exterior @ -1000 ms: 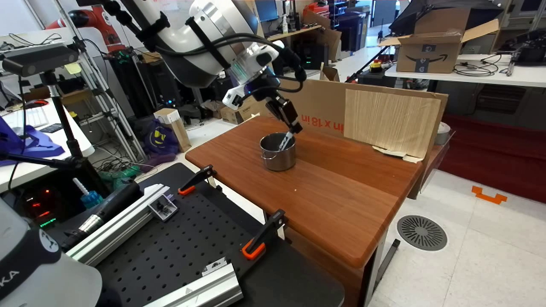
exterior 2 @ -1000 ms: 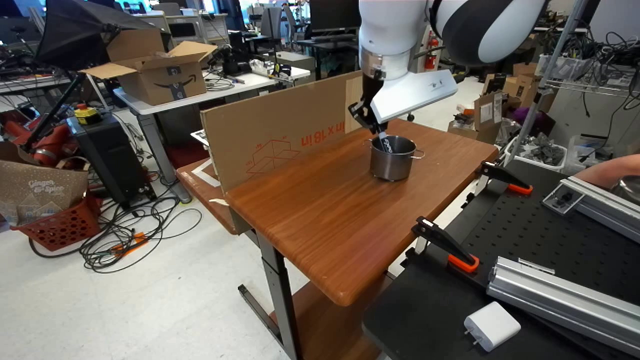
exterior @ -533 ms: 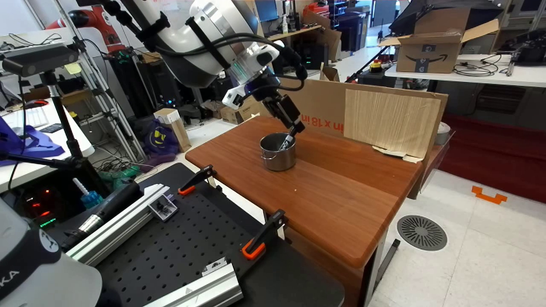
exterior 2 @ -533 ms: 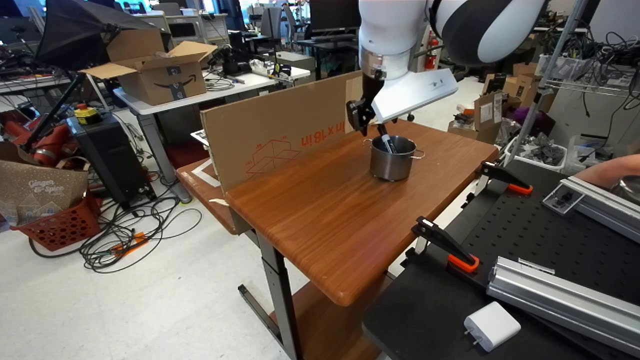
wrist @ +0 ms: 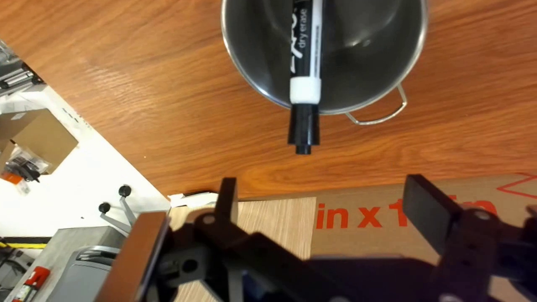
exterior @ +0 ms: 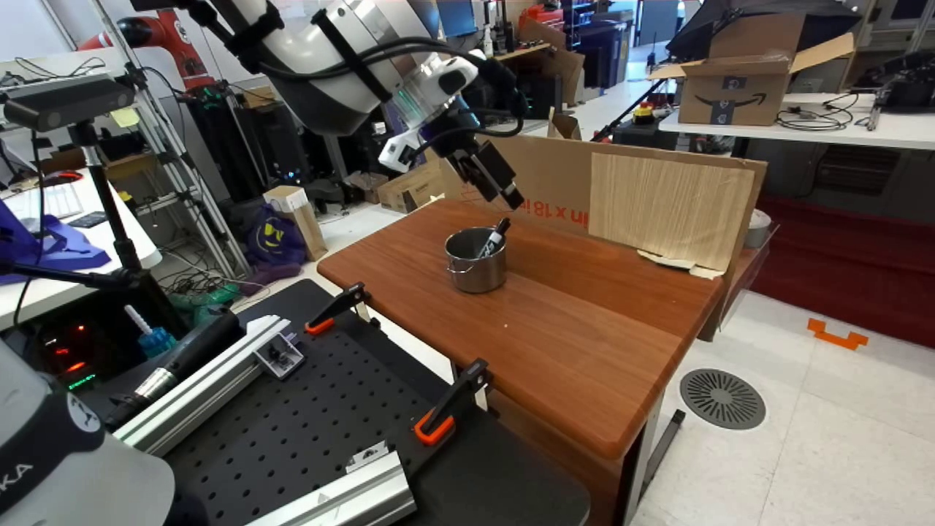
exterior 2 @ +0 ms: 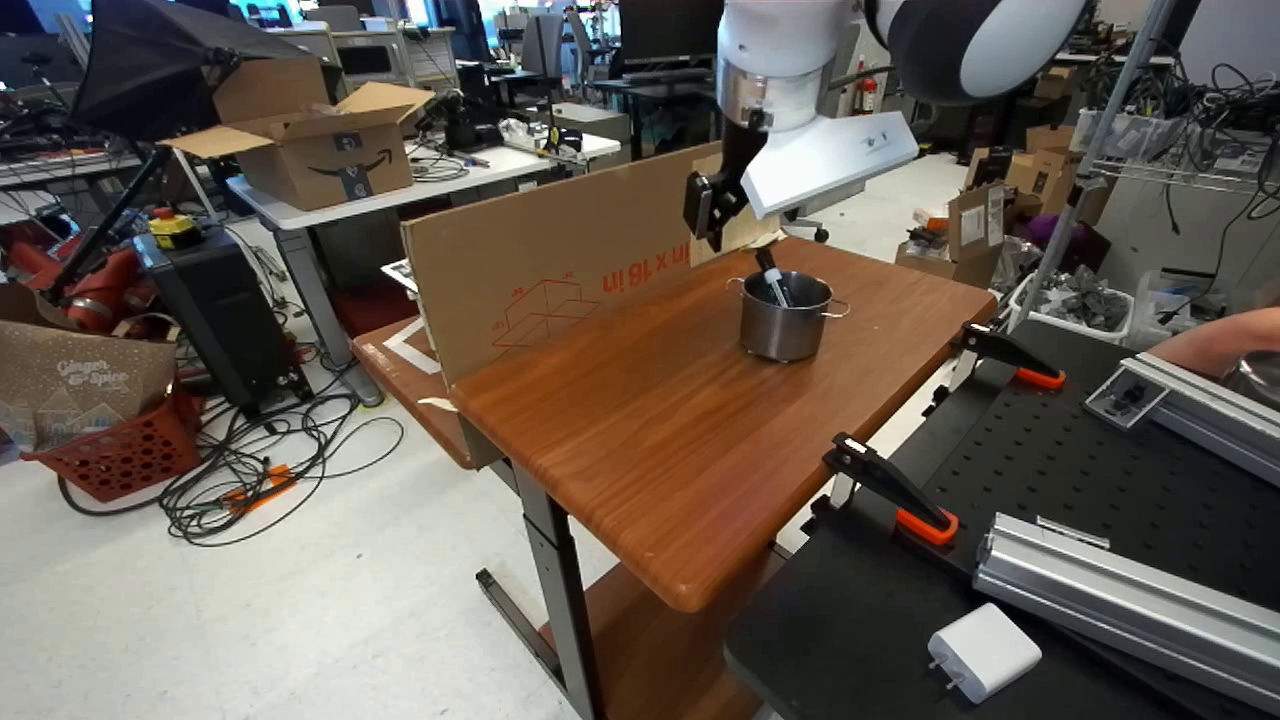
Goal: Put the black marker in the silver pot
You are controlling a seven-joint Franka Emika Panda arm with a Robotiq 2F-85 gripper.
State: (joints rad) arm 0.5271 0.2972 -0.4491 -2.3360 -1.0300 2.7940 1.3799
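Observation:
The black marker (wrist: 305, 54), with a white band and "dry erase" lettering, leans tilted inside the silver pot (wrist: 361, 71). Its black cap pokes out over the rim; the lower end is out of the wrist view. Both exterior views show the marker (exterior: 494, 239) (exterior 2: 772, 275) slanting out of the upright pot (exterior: 476, 274) (exterior 2: 782, 335) on the wooden table. Above and beyond the cap, my gripper (wrist: 321, 180) is open, its two fingers wide apart with nothing between them. In an exterior view the gripper (exterior: 513, 197) hangs just over the cap, not touching it.
A cardboard panel (exterior 2: 560, 260) stands along one table edge, close behind the gripper, with a wood-grain sheet (exterior: 668, 208) on it. The pot's wire handle (wrist: 379, 119) sticks out sideways. Black-and-orange clamps (exterior: 340, 308) sit on the black pegboard beside the table (exterior: 570, 329).
The gripper has opened and let go of the marker, then risen away from it. The marker stays leaning in the pot, which has not moved.

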